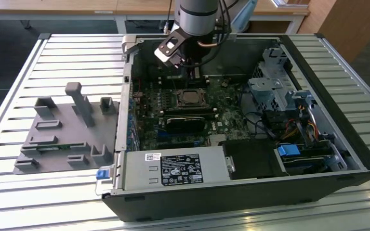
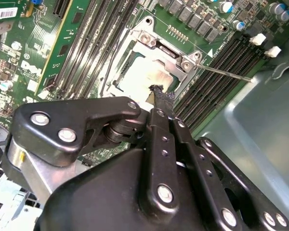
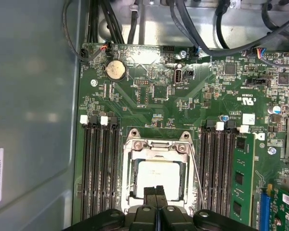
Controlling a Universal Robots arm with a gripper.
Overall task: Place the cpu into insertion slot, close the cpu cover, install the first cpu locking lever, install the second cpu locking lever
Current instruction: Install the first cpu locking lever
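Bright even light; glare on cpu (image 3: 157, 174); soft shadows.

An open black computer case (image 1: 236, 199) lies on its side on the slatted metal table (image 1: 37, 197). To the exterior view's left of it sits a grey moulded holder (image 1: 56, 139). Inside the case, a labelled power supply (image 1: 172, 169) lies beside the green motherboard (image 3: 149, 110), which carries a round coin battery (image 3: 115, 70) and black memory slots (image 3: 98, 163). Dark cables (image 3: 107, 19) run near its edge.
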